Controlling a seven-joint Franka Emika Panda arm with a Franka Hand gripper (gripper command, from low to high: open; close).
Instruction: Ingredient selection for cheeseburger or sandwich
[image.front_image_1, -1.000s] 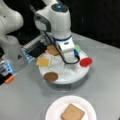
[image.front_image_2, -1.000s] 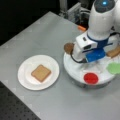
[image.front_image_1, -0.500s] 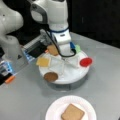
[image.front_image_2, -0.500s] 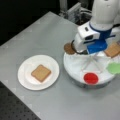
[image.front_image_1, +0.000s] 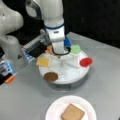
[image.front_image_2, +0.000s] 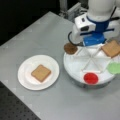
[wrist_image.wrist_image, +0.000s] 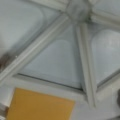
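One bread square (image.front_image_1: 72, 112) (image.front_image_2: 40, 73) lies on the white paper plate (image.front_image_1: 55, 106) (image.front_image_2: 25, 80). On the round divided tray (image.front_image_1: 70, 75) (image.front_image_2: 75, 70) rest the yellow cheese square (image.front_image_1: 43, 61) (wrist_image.wrist_image: 40, 105), the dark patty (image.front_image_1: 51, 76) (image.front_image_2: 70, 48) and a second bread square (image.front_image_2: 111, 48). My gripper (image.front_image_1: 59, 53) (image.front_image_2: 92, 43) hangs low over the tray's middle, just beside the cheese. Nothing shows between its fingers. The wrist view looks down on the tray's dividers, with the cheese at the bottom left.
A red disc (image.front_image_1: 85, 61) (image.front_image_2: 90, 78) and a green leaf-like piece (image.front_image_1: 75, 48) (image.front_image_2: 115, 67) also lie in tray compartments. The arm's grey base (image.front_image_1: 12, 50) stands at a front view's left, with an orange-tipped object (image.front_image_1: 10, 79) near it.
The gripper has shifted slightly toward the cheese side of the tray and sits a little higher. The pieces on the tray and the plate have not moved.
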